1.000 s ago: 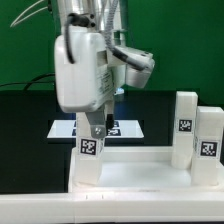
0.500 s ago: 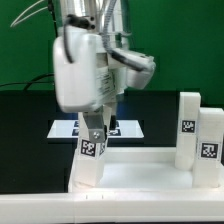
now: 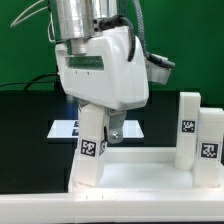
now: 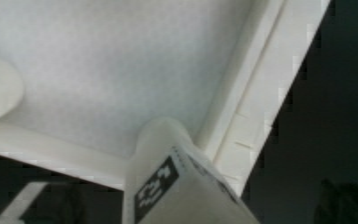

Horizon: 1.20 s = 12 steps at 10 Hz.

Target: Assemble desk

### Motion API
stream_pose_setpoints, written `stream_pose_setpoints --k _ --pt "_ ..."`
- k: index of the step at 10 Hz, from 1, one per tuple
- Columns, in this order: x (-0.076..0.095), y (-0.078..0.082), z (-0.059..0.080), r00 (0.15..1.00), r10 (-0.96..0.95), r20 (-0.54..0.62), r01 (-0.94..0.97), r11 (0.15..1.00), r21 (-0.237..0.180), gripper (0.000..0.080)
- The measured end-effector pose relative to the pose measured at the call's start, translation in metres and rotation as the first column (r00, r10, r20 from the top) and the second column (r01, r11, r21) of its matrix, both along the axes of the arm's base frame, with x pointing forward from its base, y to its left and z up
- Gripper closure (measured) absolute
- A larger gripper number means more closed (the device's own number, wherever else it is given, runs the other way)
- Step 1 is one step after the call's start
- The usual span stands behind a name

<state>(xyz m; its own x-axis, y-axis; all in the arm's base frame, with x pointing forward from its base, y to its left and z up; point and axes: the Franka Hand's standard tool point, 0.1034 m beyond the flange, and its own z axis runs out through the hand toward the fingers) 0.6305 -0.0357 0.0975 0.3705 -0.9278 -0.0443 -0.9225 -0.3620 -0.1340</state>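
The desk top (image 3: 150, 170) lies upside down, rim up, at the front of the exterior view. A tagged white leg (image 3: 90, 150) stands in its left corner socket, and two more legs (image 3: 186, 125) (image 3: 208, 140) stand at the right. My gripper (image 3: 100, 128) straddles the upper part of the left leg, with one dark finger (image 3: 116, 129) showing beside it. In the wrist view the leg (image 4: 179, 185) rises between my gripper's (image 4: 185, 208) wide-set dark fingers (image 4: 23, 204), clear of both, above the desk top's underside (image 4: 123, 70). The jaws are open.
The marker board (image 3: 60, 128) lies flat on the black table behind the left leg, partly hidden by my hand. A green wall backs the scene. The bulky white wrist hangs over the desk's left half.
My wrist has turned sharply about the left leg, and the hand's broad side now faces the camera. The leg's tag faces the same way as before.
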Motion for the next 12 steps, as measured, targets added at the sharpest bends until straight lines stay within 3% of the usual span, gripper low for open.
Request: stream_pose_setpoints --k 2,4,5,7,8,9,12 --pt "-0.0005 -0.0005 -0.0004 0.985 0.175 0.010 -0.174 0.984 -0.022 0.0151" --pt "0.0004 -0.0047 0.0016 0.858 0.513 -0.025 -0.514 0.854 -0.079 0.0151" --pt "0.0002 -0.0044 0.0011 0.880 0.474 -0.024 -0.474 0.877 -0.074 0.0151" --pt "-0.0001 -0.0054 0.0009 0.886 0.462 -0.026 -0.463 0.883 -0.074 0.0414" --pt "-0.0033 -0.0081 -0.0011 0.912 0.409 -0.036 -0.410 0.910 -0.066 0.0414" --pt "-0.0035 -0.0085 -0.0014 0.941 0.335 -0.039 -0.337 0.939 -0.061 0.0501" --pt "-0.0037 -0.0076 -0.0024 0.988 0.146 -0.047 -0.148 0.988 -0.046 0.0504"
